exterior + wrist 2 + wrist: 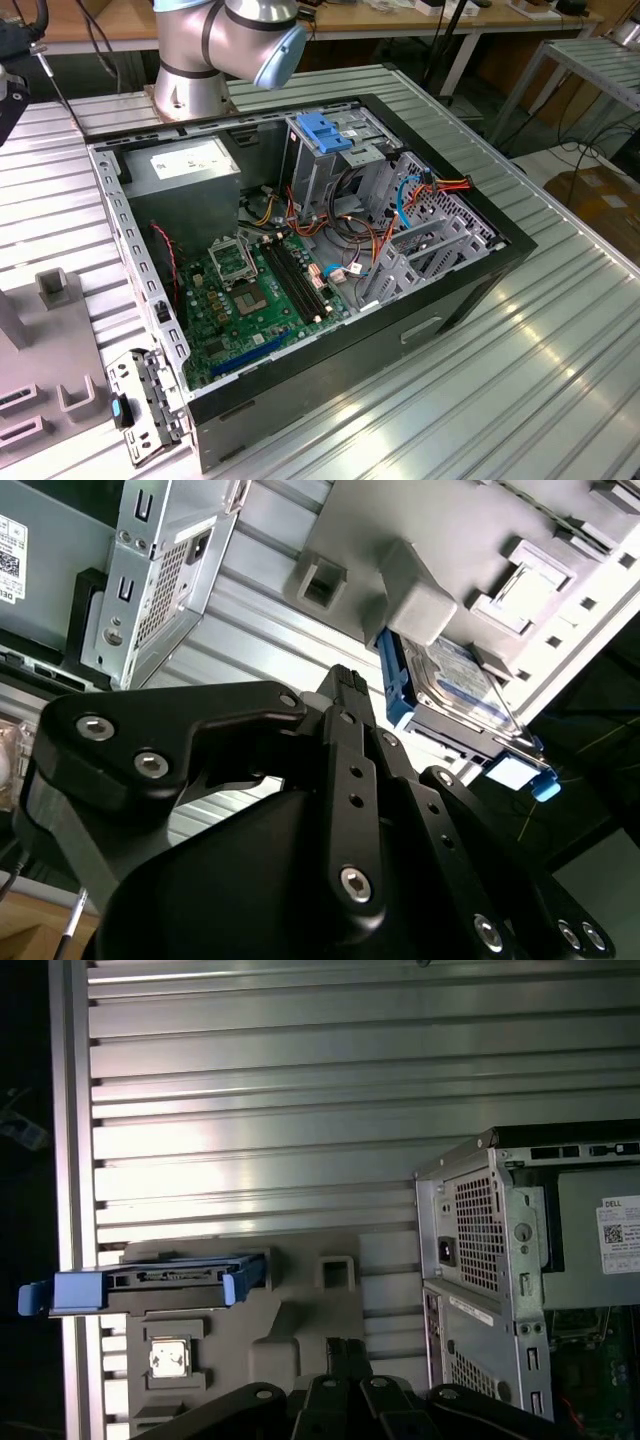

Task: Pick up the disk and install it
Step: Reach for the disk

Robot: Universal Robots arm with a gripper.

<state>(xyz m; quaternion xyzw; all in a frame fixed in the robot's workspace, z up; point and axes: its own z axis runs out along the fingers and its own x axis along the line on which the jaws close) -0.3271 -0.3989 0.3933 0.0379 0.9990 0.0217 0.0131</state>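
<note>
The disk [160,1280] stands on edge in a grey holder plate [290,1320], with bright blue rails along its sides. In the second wrist view the disk [450,690] shows its labelled face and a blue rail, lodged among the holder's blocks. In both wrist views my black gripper [345,675] [345,1345] hangs over the table, apart from the disk. Its fingers meet in the middle, shut on nothing. The open computer case [120,200] holds a metal drive cage [320,175] with a blue latch on top.
The case lies on a ribbed aluminium table [520,380]. Inside are the motherboard [255,290], power supply [185,165] and loose cables. The holder plate [30,390] sits at the exterior view's left. A small chip [168,1358] rests in it. The arm's base [190,60] stands behind the case.
</note>
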